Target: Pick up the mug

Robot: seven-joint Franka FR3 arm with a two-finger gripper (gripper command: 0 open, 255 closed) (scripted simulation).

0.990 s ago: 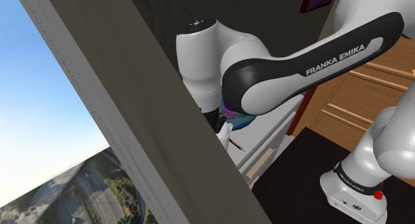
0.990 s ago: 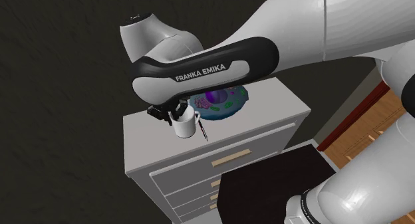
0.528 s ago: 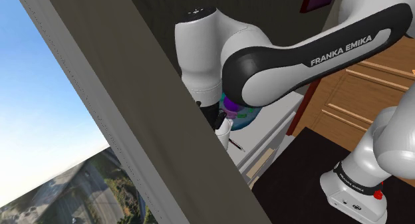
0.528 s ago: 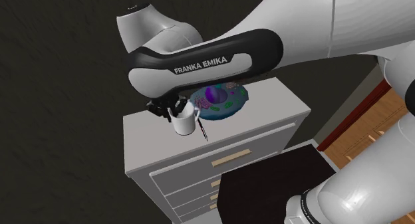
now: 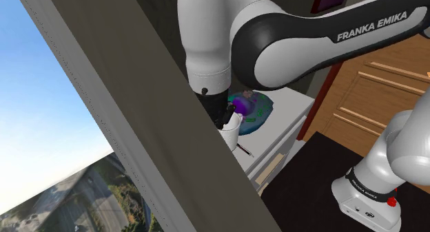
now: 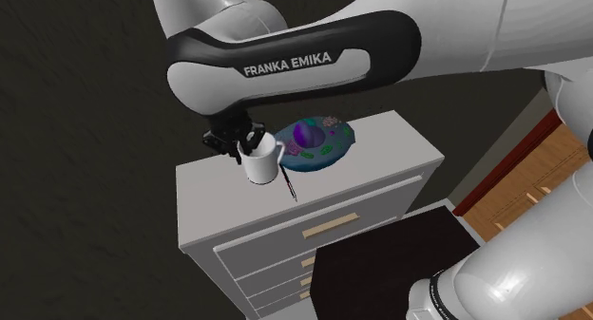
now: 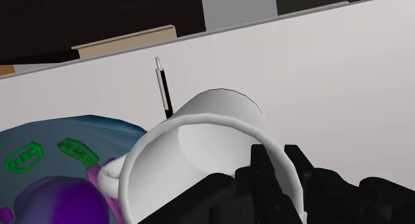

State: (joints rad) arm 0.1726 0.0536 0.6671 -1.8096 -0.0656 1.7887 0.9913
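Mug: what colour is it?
The mug is plain white; the wrist view shows it best.

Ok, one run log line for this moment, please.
black two-finger gripper | shut on rim of white mug | mug apparently lifted off grey dresser

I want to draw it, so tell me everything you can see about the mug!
The mug is plain white and empty, with a handle pointing toward the blue plate. The gripper pinches its rim, one finger inside and one outside. It hangs roughly upright, seemingly just above the pale dresser.
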